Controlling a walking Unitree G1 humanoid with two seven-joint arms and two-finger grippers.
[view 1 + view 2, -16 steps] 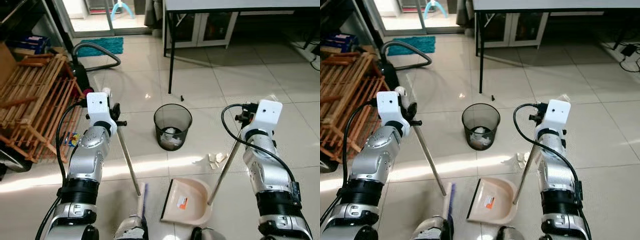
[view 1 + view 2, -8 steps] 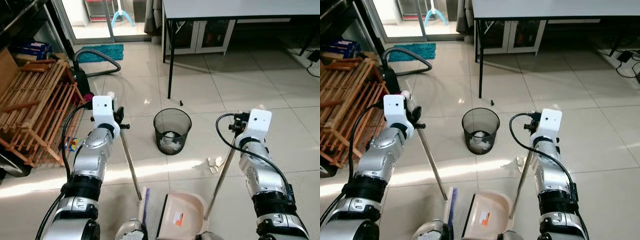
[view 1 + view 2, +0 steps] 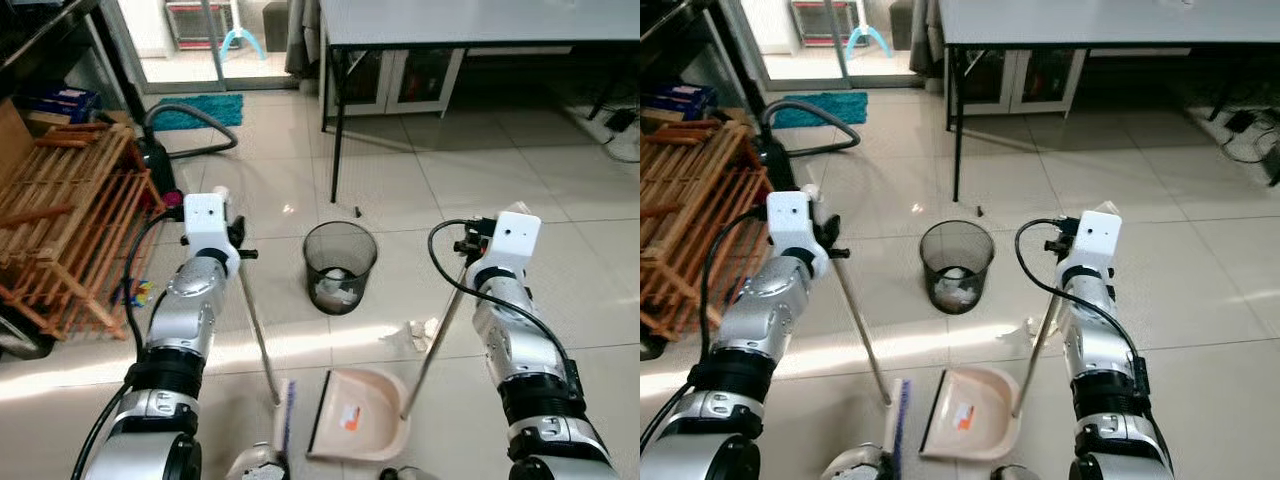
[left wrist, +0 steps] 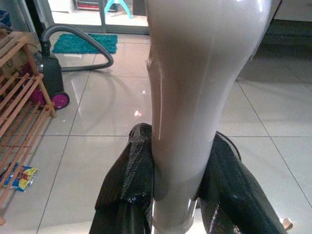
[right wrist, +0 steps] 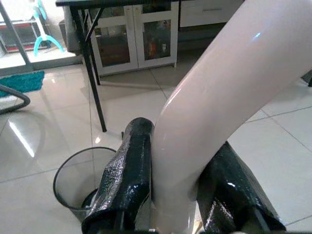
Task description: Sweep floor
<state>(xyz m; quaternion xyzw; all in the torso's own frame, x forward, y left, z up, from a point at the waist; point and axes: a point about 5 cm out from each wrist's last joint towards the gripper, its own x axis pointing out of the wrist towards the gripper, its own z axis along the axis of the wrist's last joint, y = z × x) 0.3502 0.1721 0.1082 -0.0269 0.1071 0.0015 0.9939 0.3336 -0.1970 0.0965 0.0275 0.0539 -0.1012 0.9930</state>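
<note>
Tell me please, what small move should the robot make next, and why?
Probably shift the robot to the right, so that the crumpled paper scraps beside the dustpan's pole lie between broom and dustpan. They still lie on the tiles, outside the pan and beside the wastebasket. The left tool already clamps the broom handle and the right tool the dustpan handle.

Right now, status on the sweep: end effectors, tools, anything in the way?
Left end effector shut on broom handle. Right end effector shut on dustpan handle. Paper scraps on floor beside dustpan. Mesh bin just ahead.
</note>
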